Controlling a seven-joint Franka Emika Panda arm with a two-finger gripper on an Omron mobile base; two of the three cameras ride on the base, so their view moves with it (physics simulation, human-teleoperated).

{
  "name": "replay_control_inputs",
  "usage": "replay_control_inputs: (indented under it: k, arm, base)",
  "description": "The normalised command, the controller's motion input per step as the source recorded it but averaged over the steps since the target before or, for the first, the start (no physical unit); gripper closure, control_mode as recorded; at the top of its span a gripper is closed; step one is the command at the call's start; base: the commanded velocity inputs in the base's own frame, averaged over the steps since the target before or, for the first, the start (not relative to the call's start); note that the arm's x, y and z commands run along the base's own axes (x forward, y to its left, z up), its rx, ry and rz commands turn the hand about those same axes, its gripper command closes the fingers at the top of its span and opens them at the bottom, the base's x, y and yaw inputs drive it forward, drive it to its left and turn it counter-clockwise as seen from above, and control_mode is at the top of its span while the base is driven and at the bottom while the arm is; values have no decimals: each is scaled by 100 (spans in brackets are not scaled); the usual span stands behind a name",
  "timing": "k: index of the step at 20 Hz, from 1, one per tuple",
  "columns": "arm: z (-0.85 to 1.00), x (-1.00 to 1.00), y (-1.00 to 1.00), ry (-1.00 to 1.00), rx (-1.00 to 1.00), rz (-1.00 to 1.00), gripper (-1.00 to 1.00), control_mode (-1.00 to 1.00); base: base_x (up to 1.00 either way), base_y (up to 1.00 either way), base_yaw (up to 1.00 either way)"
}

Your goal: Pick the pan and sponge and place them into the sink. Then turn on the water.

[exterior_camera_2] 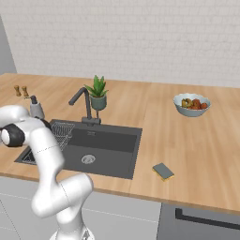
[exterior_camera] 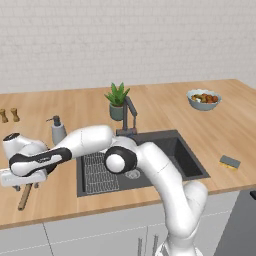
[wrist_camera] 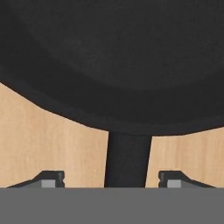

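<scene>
On the counter left of the sink (exterior_camera: 192, 165), fingers (wrist_camera: 51, 179) apart astride the pan (wrist_camera: 113, 61) handle.

Bright even rendered light, faint soft shadows, no glare, slightly soft low-resolution detail

Pretty tight on the left: the soap pump (exterior_camera: 58, 129) stood just behind the arm, and the faucet (exterior_camera: 129, 116) and plant (exterior_camera: 117, 100) crowded the sink's (exterior_camera: 192, 161) back edge. The basin was open from above, with the rack (exterior_camera: 99, 173) covering its left part. Plenty of bare counter (exterior_camera: 165, 107) between the sponge (exterior_camera: 230, 162) and bowl (exterior_camera: 204, 99).
</scene>
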Motion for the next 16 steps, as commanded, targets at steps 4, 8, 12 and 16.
replay_control_inputs:
  k: [4, 8, 12, 16]
  arm:
    - [0, 0, 0, 0, 0, 0, 100, -100]
    - [0, 0, 0, 0, 0, 0, 100, -100]
    - [0, 0, 0, 0, 0, 0, 100, -100]
    - [0, 0, 2, 0, -1, 0, 100, -100]
  base:
    - [0, 0, 0]
    - [0, 0, 0]
    - [0, 0, 0]
    - [0, 0, 0]
